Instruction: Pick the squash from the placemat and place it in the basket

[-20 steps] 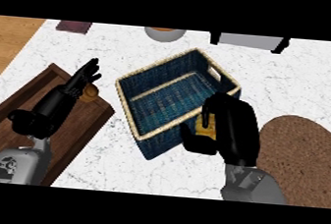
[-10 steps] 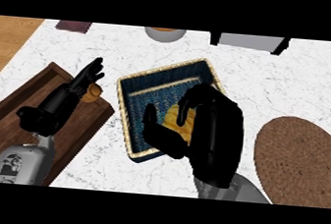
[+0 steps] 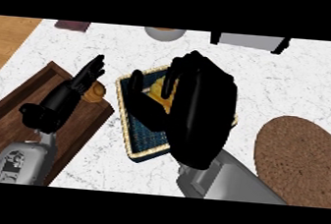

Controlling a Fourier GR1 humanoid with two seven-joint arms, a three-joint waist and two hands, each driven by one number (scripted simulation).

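On the white marbled worktop (image 3: 286, 89), the right hand (image 3: 197, 111) hangs over the blue-lined basket (image 3: 134, 131), fingers curled round the yellow squash (image 3: 163, 90) above the basket's inside, while the left hand (image 3: 80, 80) rests spread left of the basket.

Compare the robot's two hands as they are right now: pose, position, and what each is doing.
The right hand hangs over the basket with its fingers curled down round the yellow squash; the left hand holds nothing, fingers straight. The right hand shows large and covers most of the basket; the left hand shows smaller, over the wooden tray beside the basket. Both are black, on grey forearms.
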